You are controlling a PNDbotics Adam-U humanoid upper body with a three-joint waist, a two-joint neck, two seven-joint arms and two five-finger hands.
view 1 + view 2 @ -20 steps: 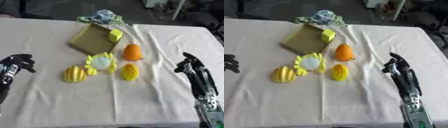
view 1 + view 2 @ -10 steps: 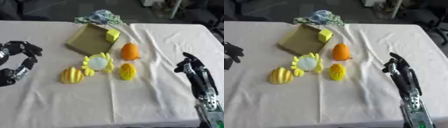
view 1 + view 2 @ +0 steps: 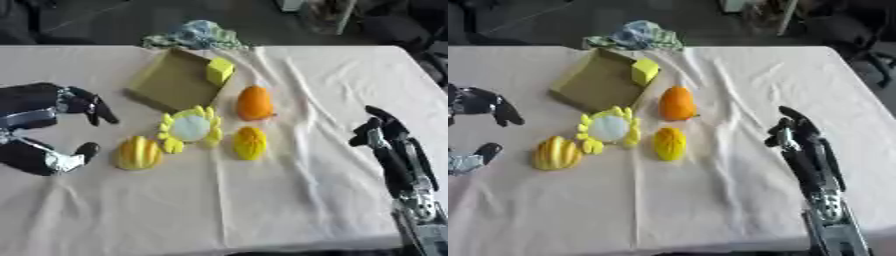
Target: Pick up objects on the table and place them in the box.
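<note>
A shallow cardboard box (image 3: 173, 81) lies tilted at the table's back centre, with a yellow block (image 3: 219, 70) at its right rim. In front of it are an orange fruit (image 3: 255, 103), a yellow-and-white flower-shaped toy (image 3: 190, 128), a small yellow fruit (image 3: 249, 143) and a ribbed yellow fruit (image 3: 139, 153). My left hand (image 3: 54, 125) is at the left, open, thumb and fingers spread wide, just left of the ribbed yellow fruit and apart from it. My right hand (image 3: 383, 131) rests at the right edge with fingers relaxed and holds nothing.
A bundle of blue-green cloth (image 3: 196, 36) lies at the far edge behind the box. A white tablecloth (image 3: 289, 200) with folds covers the table. Dark floor and furniture lie beyond the far edge.
My left hand has come in from the left edge toward the ribbed yellow fruit and spread open. The right hand has stayed put. The camera view shifted slightly.
</note>
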